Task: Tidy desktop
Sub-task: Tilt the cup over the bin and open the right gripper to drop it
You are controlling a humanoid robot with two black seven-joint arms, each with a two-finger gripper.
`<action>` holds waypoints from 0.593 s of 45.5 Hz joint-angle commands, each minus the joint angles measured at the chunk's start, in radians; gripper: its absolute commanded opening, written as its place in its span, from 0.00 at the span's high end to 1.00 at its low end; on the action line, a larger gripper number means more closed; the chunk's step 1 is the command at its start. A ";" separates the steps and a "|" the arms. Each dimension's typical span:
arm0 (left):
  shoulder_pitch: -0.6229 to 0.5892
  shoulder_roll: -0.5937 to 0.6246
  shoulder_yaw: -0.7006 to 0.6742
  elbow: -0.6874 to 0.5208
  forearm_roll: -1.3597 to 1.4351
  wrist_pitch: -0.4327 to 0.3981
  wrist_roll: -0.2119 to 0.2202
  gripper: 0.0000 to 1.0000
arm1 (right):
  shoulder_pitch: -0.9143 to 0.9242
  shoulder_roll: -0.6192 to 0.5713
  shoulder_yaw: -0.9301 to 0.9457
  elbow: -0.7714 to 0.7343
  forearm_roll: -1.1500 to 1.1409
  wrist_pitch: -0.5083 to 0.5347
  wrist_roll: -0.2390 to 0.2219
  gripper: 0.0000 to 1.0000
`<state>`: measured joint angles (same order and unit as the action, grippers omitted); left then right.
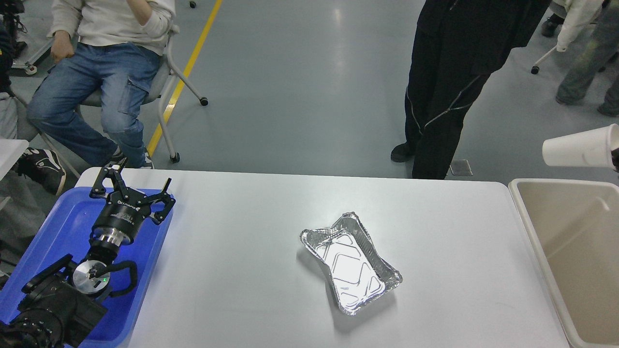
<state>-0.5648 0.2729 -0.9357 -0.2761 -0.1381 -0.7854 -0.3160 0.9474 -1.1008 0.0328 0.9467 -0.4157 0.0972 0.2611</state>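
A grey workshop floor with a yellow line runs behind the white table, where one person sits on a wheeled chair at far left and another stands in black beyond the far edge.

The left gripper hangs over the blue tray at the table's left end, its jaws spread open with nothing between them. The right arm barely shows — only a dark sliver at the right border of the view — but its jaws are closed on a paper cup. Just beside that sliver the white paper cup lies on its side in the air, above the far edge of the beige bin.

The bin stands against the table's right end, its visible inside bare. The tray shows nothing in it but the arm above. A crumpled foil tray sits alone near the table's middle, empty and slightly skewed — wide bare white surface lies on every side of it, well apart from both ends.
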 commanded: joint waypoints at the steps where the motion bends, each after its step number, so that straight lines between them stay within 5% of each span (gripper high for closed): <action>1: 0.000 0.000 0.000 0.000 0.000 0.000 0.000 0.00 | -0.157 0.119 0.030 -0.187 0.245 -0.031 0.015 1.00; 18: -0.001 0.000 0.000 0.000 0.000 0.000 0.000 0.00 | -0.315 0.390 0.102 -0.578 0.348 -0.036 0.000 1.00; 27: 0.000 0.000 0.000 0.000 0.000 0.000 0.000 0.00 | -0.337 0.550 0.104 -0.841 0.363 -0.034 -0.048 1.00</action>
<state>-0.5649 0.2731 -0.9357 -0.2761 -0.1380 -0.7854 -0.3160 0.6617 -0.7288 0.1213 0.3962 -0.0970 0.0638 0.2517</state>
